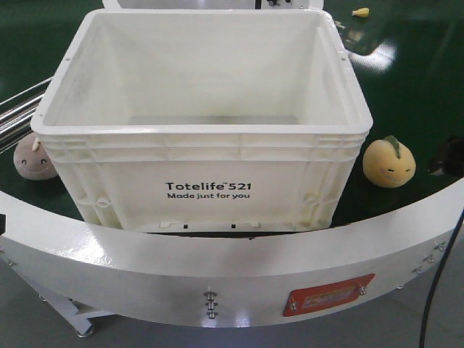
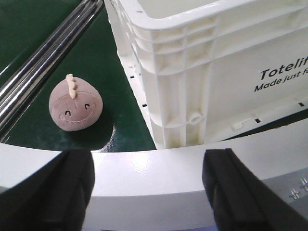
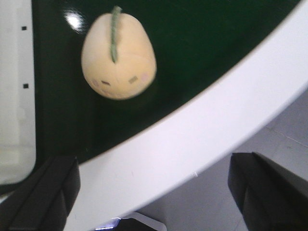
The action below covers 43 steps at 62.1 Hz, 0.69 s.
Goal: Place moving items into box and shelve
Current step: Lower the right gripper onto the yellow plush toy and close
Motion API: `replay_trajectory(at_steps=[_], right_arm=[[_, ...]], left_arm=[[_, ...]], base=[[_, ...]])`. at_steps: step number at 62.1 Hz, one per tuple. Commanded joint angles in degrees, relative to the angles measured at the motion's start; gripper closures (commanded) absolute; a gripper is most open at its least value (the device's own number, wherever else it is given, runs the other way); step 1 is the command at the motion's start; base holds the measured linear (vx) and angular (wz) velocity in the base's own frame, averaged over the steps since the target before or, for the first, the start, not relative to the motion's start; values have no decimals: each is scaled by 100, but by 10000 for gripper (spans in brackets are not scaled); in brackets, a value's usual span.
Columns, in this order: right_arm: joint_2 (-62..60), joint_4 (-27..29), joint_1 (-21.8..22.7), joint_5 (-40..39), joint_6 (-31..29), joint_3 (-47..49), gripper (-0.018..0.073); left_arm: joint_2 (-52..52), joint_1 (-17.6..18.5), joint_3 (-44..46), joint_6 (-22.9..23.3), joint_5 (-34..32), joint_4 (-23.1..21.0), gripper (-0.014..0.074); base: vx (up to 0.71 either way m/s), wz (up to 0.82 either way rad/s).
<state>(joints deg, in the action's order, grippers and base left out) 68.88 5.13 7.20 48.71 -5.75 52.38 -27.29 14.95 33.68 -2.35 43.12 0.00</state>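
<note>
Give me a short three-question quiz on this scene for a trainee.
1. True or false: the yellow-orange round plush toy with a green leaf lies inside the large white rectangular plastic tote.
2. In the front view, the pink round plush toy with cream spikes sits where? A. left of the tote B. right of it C. on its rim
3. Fill in: the left gripper and right gripper are both ____.
Key: 1 false; 2 A; 3 open.

Front view: pink plush (image 1: 32, 159) partly hidden behind box (image 1: 203, 138) corner. Small yellow object (image 1: 360, 12) top right is too small to identify. Left wrist: box print (image 2: 284, 79) cut by right edge. Right wrist: yellow plush (image 3: 118, 57) blurred.
</note>
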Motion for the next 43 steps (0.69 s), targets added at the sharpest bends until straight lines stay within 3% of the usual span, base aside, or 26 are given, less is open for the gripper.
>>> replay_trajectory(at_steps=[1, 18, 43], right_arm=[[451, 392, 65, -542, -585, 378, -116], [1859, 980, 65, -1054, -1499, 979, -109], [3311, 1803, 65, -961, -2704, 1647, -88]], left_arm=[[-67, 29, 202, -14, -408, 0, 4], [-106, 29, 202, -14, -409, 0, 4], [-105, 29, 202, -14, -404, 0, 4]], base=[[0, 0], [0, 0], [0, 0]])
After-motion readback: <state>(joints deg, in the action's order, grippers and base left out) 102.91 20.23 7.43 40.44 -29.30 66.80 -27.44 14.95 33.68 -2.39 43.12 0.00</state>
